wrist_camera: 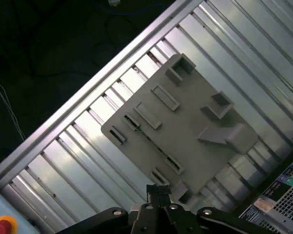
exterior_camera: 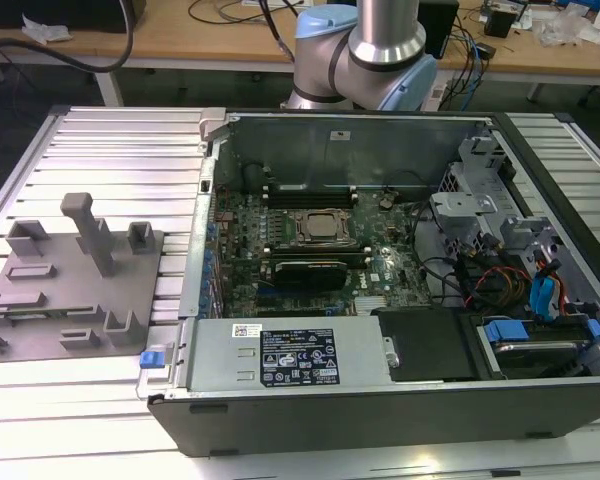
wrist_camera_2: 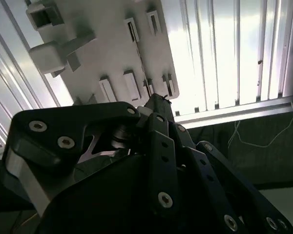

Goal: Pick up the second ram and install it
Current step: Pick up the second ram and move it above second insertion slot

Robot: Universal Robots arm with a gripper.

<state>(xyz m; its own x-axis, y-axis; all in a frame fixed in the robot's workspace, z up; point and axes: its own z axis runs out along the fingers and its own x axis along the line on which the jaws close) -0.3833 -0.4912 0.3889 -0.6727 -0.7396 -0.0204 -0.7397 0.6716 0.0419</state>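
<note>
Ribbed aluminium slats of the desk (exterior_camera: 100,140) are seen carrying an open computer case (exterior_camera: 380,420) and a gray holder plate (wrist_camera: 185,126), above which the gripper (wrist_camera: 156,189) is held with jaws together and empty. The second ram (wrist_camera: 154,146) is taken to be the thin dark strip standing on edge in the plate's slots. It is judged light, stiff and fragile, best gripped across its flat faces at mid-length.
</note>
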